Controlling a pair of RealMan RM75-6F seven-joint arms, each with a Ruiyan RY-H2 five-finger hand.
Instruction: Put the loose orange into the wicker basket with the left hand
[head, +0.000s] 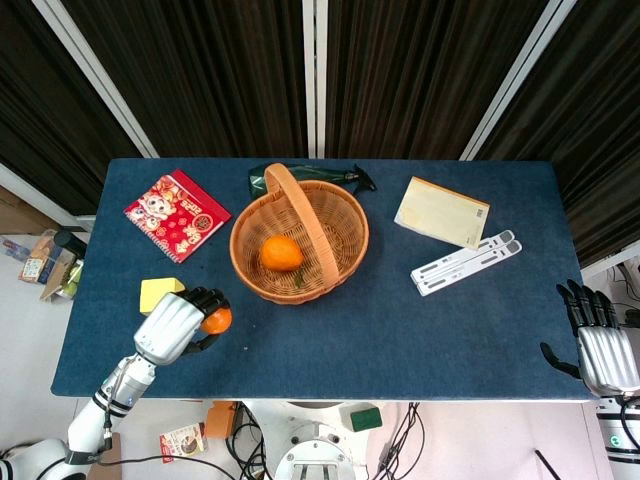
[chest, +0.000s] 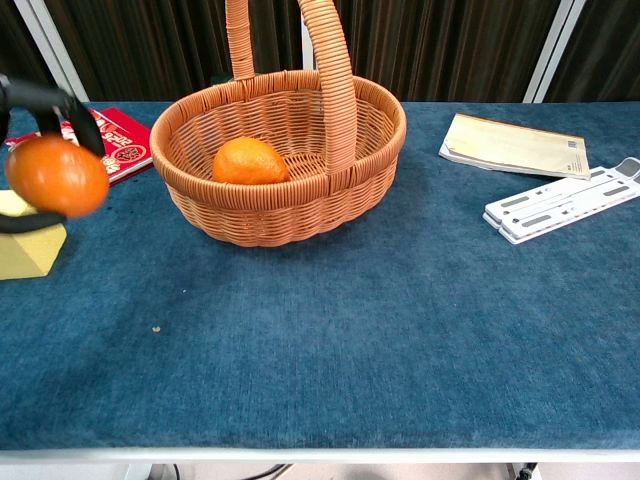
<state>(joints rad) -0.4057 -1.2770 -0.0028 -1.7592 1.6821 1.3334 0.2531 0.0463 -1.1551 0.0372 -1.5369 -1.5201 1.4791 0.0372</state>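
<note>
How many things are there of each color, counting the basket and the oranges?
Orange: 2, the held orange and the orange in the basket
Tan: 1, wicker basket
Red: 1, notebook
Yellow: 2, block, pad
White: 1, folding stand
Dark green: 1, bottle
Total: 8

A rectangular table (head: 400, 330) covered in dark blue cloth fills the middle of the head view. Behind its far edge hang dark pleated curtains (head: 220, 80), split by white frame bars (head: 315, 80): one upright at the centre, slanted ones toward the far left and far right corners. The floor (head: 30, 330) beside the left edge is pale and light grey. Light falls evenly, with soft shadows on the cloth. In the chest view a white rim (chest: 400, 455) runs along the near edge.
</note>
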